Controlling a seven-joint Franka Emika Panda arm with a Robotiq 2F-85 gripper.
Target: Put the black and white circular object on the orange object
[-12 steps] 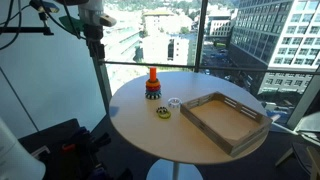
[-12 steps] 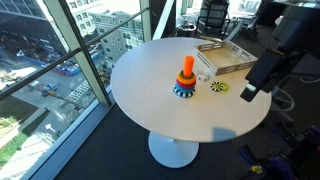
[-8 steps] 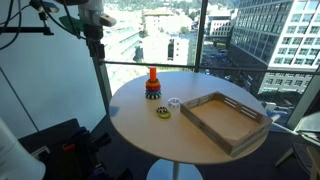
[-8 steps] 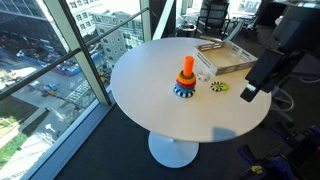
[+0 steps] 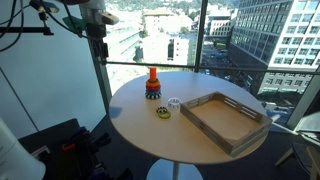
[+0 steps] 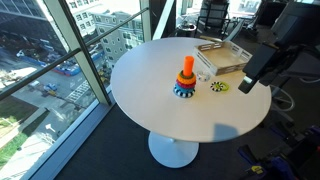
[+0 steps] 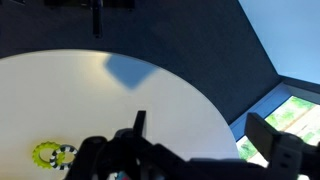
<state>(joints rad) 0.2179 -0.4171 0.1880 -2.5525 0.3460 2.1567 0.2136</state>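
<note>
The orange peg (image 5: 152, 74) stands upright on its base of stacked coloured rings (image 5: 152, 93), near the table's edge; it also shows in the other exterior view (image 6: 187, 67). A flat yellow-green ring (image 5: 163, 111) (image 6: 218, 87) lies beside it, with dark marks at its middle. These are the black and white ring. My gripper (image 6: 247, 87) hangs above the table beyond that ring. In the wrist view the gripper (image 7: 205, 138) is open and empty, and the yellow-green ring (image 7: 50, 155) is at the lower left.
A wooden tray (image 5: 226, 119) (image 6: 224, 56) lies on the round white table (image 5: 150, 135) (image 6: 150, 95). A small clear ring (image 5: 174, 102) lies between the tray and the peg. Windows stand close behind the table. A stand (image 5: 97, 60) rises next to the table.
In an exterior view my gripper has moved slightly. The objects on the table have not moved.
</note>
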